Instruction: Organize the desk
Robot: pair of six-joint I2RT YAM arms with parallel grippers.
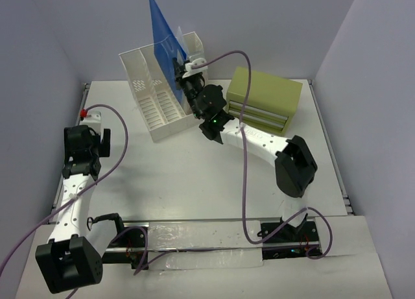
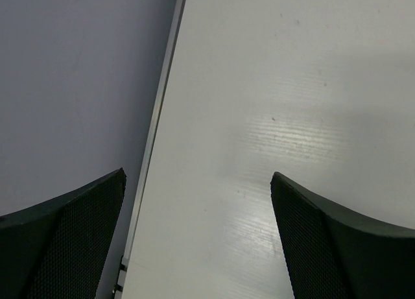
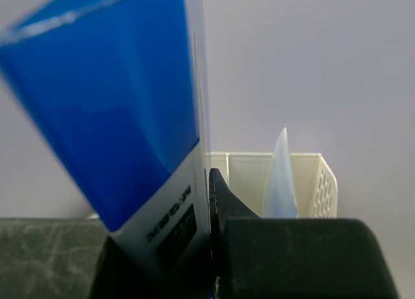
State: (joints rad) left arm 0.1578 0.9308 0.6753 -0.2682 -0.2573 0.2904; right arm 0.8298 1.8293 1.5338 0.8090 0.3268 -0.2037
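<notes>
The white desk (image 1: 194, 176) carries a white slotted file rack (image 1: 155, 95) at the back. My right gripper (image 1: 182, 65) is shut on the lower edge of a blue folder (image 1: 163, 43) with a white base, and holds it upright over the rack's right slots. In the right wrist view the blue folder (image 3: 123, 111) sits pinched at my right gripper (image 3: 211, 185), with the rack (image 3: 305, 179) just behind. My left gripper (image 1: 86, 134) hovers open over the desk's left edge. Between its two black fingers (image 2: 331, 240) lies only bare desk (image 2: 272, 104).
An olive-green drawer box (image 1: 266, 96) stands at the back right, close behind the right arm. A pale translucent sheet (image 3: 282, 179) stands in the rack's right slot. A small red cable plug sits on my left gripper's camera. Grey walls enclose three sides.
</notes>
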